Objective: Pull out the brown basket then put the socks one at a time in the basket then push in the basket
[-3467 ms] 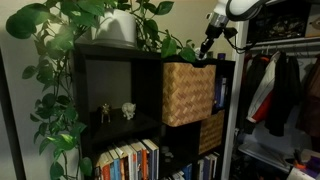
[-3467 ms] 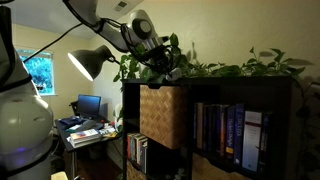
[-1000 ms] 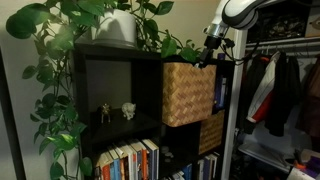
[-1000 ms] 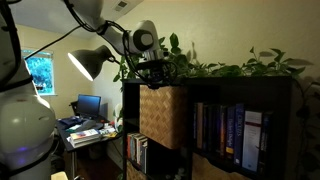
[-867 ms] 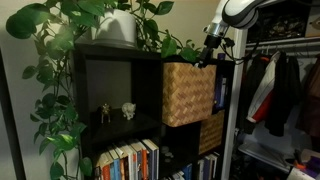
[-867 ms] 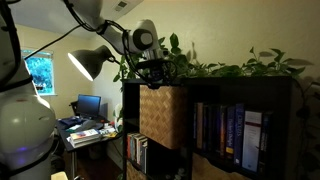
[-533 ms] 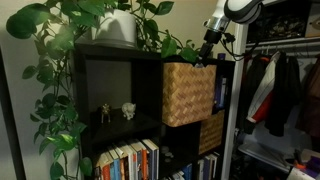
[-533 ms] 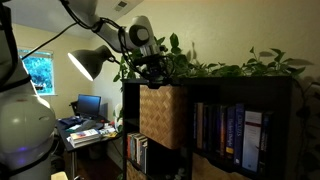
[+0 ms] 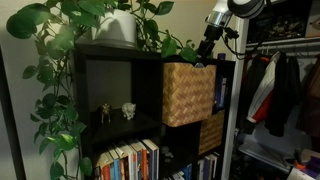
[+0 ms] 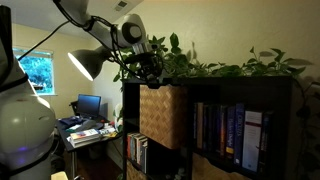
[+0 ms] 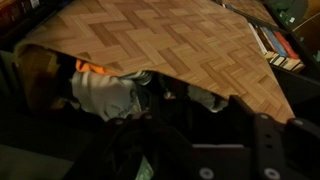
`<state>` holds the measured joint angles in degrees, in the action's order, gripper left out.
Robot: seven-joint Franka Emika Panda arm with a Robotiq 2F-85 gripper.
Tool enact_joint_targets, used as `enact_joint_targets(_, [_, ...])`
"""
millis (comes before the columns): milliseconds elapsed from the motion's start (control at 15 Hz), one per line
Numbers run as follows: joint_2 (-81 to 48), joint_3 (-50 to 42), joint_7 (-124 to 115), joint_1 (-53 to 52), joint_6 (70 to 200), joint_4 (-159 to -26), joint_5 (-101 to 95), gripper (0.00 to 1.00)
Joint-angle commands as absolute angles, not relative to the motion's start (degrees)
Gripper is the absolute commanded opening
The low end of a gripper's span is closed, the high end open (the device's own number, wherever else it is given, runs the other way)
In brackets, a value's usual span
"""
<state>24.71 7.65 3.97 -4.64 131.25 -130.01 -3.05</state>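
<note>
The tan-brown woven wicker cube basket (image 9: 188, 93) juts from the black shelf's (image 9: 110, 75) upper cubby, just below the jaws. We see a pale sock (image 11: 105, 95) by its weave. We cannot tell how wide the jaws stand.

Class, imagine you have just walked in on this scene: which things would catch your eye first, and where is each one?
The brown basket stands out most: pale woven wicker jutting from an upper cube of the dark shelf. Just above it hangs the gripper on its arm. A leafy plant spills over the shelf top and trails down one side.
</note>
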Motion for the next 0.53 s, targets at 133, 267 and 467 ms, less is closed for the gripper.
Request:
enact_joint_targets(133, [29.94,9.99,-6.29,-4.60,130.49,-135.61,-3.58,0.29])
enact_joint_targets(267, [30.86,10.61,-8.46,-4.71,130.32,-136.96,-3.41,0.16])
enact_joint_targets(467, [31.75,11.55,-12.02,-4.25,130.82,-138.98,-3.64,0.04])
